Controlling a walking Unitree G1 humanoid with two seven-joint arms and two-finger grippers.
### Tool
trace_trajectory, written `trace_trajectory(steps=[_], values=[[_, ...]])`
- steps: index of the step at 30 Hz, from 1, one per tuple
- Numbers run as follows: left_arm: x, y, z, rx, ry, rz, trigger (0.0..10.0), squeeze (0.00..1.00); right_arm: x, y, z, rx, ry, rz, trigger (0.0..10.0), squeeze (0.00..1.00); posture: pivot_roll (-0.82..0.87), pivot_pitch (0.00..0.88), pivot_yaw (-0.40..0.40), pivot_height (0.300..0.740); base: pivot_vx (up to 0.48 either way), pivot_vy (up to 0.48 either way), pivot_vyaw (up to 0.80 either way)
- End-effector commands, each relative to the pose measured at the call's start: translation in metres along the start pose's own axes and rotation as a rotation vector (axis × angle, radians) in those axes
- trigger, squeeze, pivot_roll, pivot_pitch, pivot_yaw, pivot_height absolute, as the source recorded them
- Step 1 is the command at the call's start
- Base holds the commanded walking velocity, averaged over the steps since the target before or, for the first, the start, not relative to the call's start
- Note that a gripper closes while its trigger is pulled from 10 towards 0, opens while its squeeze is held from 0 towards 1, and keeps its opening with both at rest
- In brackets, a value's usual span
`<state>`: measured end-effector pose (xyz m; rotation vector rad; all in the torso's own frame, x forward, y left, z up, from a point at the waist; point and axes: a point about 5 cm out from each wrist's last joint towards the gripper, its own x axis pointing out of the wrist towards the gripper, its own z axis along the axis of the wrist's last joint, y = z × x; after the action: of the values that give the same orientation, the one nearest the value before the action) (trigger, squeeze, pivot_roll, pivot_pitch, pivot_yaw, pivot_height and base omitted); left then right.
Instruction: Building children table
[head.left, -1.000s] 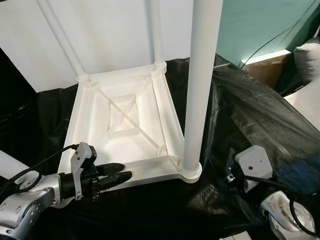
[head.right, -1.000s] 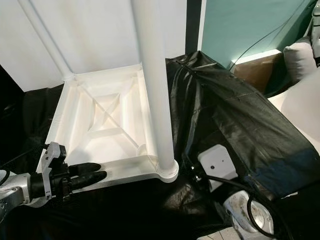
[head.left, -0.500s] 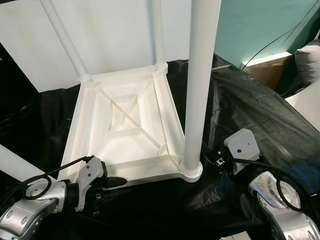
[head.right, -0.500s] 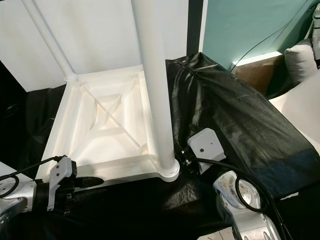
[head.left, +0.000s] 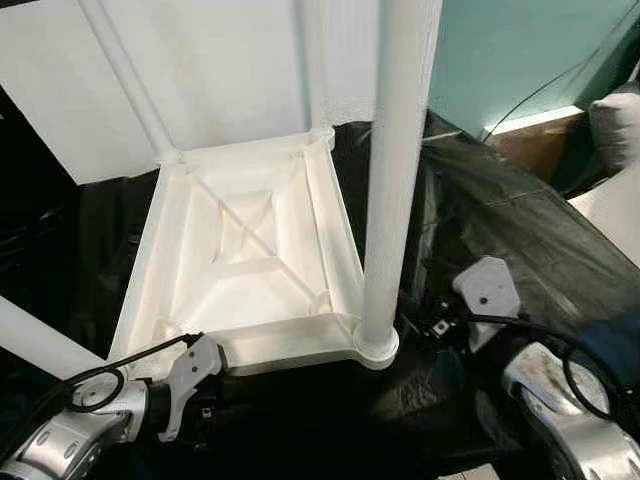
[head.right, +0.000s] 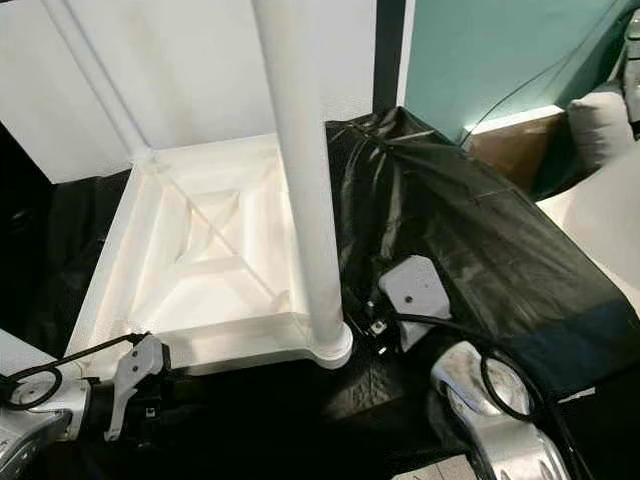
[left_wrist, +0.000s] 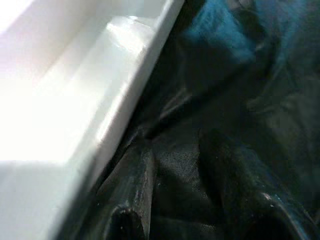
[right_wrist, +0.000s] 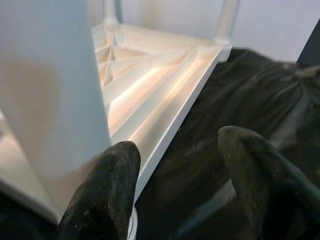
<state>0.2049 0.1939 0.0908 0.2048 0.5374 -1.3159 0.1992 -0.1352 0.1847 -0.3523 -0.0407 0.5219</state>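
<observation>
Now, from the robot's left to its right:
Left gripper (left_wrist: 175, 200): low at the near left edge of the tabletop; fingers slightly apart, resting on the black sheet (left_wrist: 250, 100), holding nothing.
Tabletop (head.left: 250, 250): white, upside down on the black sheet, ribbed underside facing up.
Near right leg (head.left: 395, 170): upright in the tabletop's near right corner socket.
Right gripper (right_wrist: 175, 190): just beside that leg's base; fingers spread wide, empty, one finger (right_wrist: 107, 190) close against the leg.
</observation>
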Motion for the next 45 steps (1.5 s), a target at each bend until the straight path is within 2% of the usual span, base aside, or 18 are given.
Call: trace_trajectory(steps=[1, 4, 7, 9, 12, 17, 19, 23, 27, 32, 36, 39, 42, 45], values=[[0.0, -0.011, -0.005, -0.005, 0.015, -0.206, 10.0, 0.0, -0.004, 0.001, 0.002, 0.012, 0.0, 0.016, 10.0, 0.0, -0.15, 0.046, 0.065, 0.74, 0.0, 0.0, 0.0], [0.0, -0.011, 0.002, -0.01, -0.034, -0.227, 10.0, 0.0, -0.014, -0.005, -0.001, 0.025, 0.034, -0.009, 10.0, 0.0, -0.17, 0.046, 0.069, 0.74, 0.0, 0.0, 0.0], [-0.006, -0.01, 0.016, -0.004, -0.108, -0.253, 10.0, 0.0, -0.026, -0.006, -0.007, 0.057, 0.087, -0.005, 10.0, 0.0, -0.19, 0.044, 0.07, 0.74, 0.0, 0.0, 0.0], [-0.013, -0.005, 0.027, 0.017, -0.144, -0.25, 10.0, 0.0, -0.036, 0.001, -0.014, 0.079, 0.147, 0.048, 10.0, 0.0, -0.19, 0.043, 0.067, 0.74, 0.0, 0.0, 0.0], [-0.017, 0.0, 0.029, 0.036, -0.137, -0.233, 10.0, 0.0, -0.039, 0.009, -0.021, 0.095, 0.183, 0.093, 10.0, 0.0, -0.19, 0.041, 0.069, 0.74, 0.0, 0.0, 0.0], [-0.017, 0.005, 0.027, 0.051, -0.118, -0.209, 10.0, 0.0, -0.037, 0.011, -0.023, 0.109, 0.187, 0.099, 10.0, 0.0, -0.19, 0.04, 0.07, 0.74, 0.0, 0.0, 0.0], [-0.014, 0.011, 0.02, 0.058, -0.075, -0.174, 10.0, 0.0, -0.034, 0.011, -0.023, 0.117, 0.178, 0.097, 10.0, 0.0, -0.19, 0.035, 0.07, 0.74, 0.0, 0.0, 0.0], [-0.011, 0.014, 0.012, 0.04, -0.057, -0.148, 10.0, 0.0, -0.032, 0.011, -0.021, 0.123, 0.171, 0.101, 10.0, 0.0, -0.19, 0.031, 0.071, 0.74, 0.0, 0.0, 0.0], [-0.011, 0.015, 0.012, 0.002, -0.121, -0.129, 10.0, 0.0, -0.03, 0.013, -0.021, 0.128, 0.165, 0.107, 10.0, 0.0, -0.19, 0.03, 0.072, 0.74, 0.0, 0.0, 0.0], [-0.01, 0.021, 0.015, 0.022, -0.158, -0.089, 10.0, 0.0, -0.027, 0.015, -0.021, 0.13, 0.159, 0.113, 10.0, 0.0, -0.18, 0.028, 0.071, 0.74, 0.0, 0.0, 0.0], [-0.011, 0.031, 0.024, 0.032, -0.249, -0.043, 10.0, 0.0, -0.022, 0.016, -0.021, 0.145, 0.145, 0.115, 10.0, 0.0, -0.17, 0.029, 0.068, 0.74, 0.0, 0.0, 0.0], [-0.011, 0.032, 0.025, 0.039, -0.255, -0.032, 10.0, 0.0, -0.022, 0.016, -0.022, 0.149, 0.147, 0.114, 10.0, 0.0, -0.17, 0.029, 0.069, 0.74, 0.0, 0.0, 0.0], [-0.004, 0.039, 0.021, 0.065, -0.24, 0.049, 10.0, 0.0, -0.019, 0.017, -0.025, 0.168, 0.149, 0.108, 10.0, 0.0, -0.17, 0.03, 0.071, 0.74, 0.0, 0.0, 0.0], [-0.002, 0.041, 0.021, 0.067, -0.244, 0.069, 10.0, 0.0, -0.018, 0.018, -0.025, 0.173, 0.148, 0.106, 10.0, 0.0, -0.16, 0.031, 0.072, 0.74, 0.0, 0.0, 0.0]])
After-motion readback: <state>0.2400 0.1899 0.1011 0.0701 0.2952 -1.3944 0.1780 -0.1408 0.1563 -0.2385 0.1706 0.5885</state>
